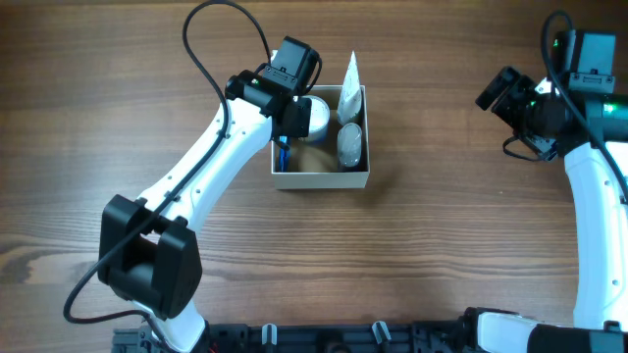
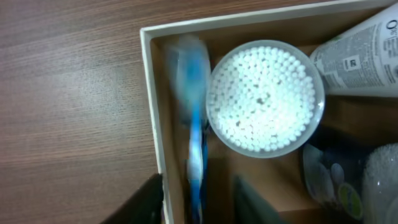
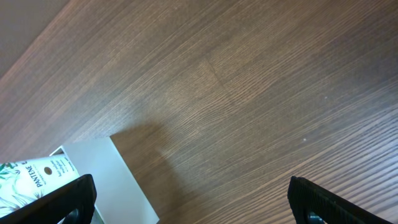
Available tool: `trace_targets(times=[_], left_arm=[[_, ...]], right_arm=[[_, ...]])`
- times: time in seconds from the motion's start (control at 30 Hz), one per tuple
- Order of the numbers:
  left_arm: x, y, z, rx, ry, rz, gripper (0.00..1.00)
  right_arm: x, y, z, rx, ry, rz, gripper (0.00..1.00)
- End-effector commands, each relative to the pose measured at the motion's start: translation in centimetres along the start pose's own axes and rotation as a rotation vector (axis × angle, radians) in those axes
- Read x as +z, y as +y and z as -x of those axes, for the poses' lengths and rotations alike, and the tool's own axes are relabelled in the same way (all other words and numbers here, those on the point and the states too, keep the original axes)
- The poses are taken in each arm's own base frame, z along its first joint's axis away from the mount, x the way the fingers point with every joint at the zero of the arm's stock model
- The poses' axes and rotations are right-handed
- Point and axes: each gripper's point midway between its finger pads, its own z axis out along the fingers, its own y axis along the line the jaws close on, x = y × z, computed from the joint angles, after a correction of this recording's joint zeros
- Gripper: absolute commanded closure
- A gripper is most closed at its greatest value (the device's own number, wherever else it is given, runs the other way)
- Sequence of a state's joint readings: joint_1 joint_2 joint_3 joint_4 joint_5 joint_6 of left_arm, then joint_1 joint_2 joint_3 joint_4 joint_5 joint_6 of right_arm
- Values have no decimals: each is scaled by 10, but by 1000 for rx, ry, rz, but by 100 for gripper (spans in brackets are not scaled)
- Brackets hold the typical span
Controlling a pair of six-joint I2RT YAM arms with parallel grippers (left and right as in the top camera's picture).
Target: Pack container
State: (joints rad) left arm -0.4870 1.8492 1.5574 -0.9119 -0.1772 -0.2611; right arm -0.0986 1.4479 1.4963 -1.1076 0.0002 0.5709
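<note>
A brown wood-grain table (image 1: pixel 442 216), its streaks running left to right, was in every view; only a small patch of the room beyond it showed. The container (image 1: pixel 324 179), a square, shallow cardboard box with matte white walls and a tan inside, sat near the middle of the table, toward the far side. The left gripper (image 2: pixel 199 210) hung over its left half. Its dark fingers (image 2: pixel 146 202) were parted wider than the blue toothbrush (image 2: pixel 196 124), which showed blurred between them along the left wall, and neither finger appeared to press on it. Just right of the brush stood a round clear jar (image 2: pixel 265 96) packed with white cotton swabs. A white printed tube (image 2: pixel 360 53) leaned on the far rim (from overhead, its flat crimped end stuck out past the box). A rounded clear plastic item (image 2: pixel 373 180) took up the right side. The right gripper (image 3: pixel 193 208), well off to the right, was spread wide over bare wood and held nothing.
</note>
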Motion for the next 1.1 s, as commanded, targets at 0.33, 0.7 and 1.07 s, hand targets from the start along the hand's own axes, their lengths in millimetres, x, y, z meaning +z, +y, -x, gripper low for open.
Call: trace_targets(times=[0.33,0.7,1.07], left_arm=[[-132,143,44,-339,-338,169,21],[-140,235,8,-540,-256,131,0],[-139,235,8,-540,-256,131,0]], right_arm=[[1,0,1,-16,2,-1,0],[1,0,1,-16,2,-1,0],[1,0,1,-16,2,-1,0]])
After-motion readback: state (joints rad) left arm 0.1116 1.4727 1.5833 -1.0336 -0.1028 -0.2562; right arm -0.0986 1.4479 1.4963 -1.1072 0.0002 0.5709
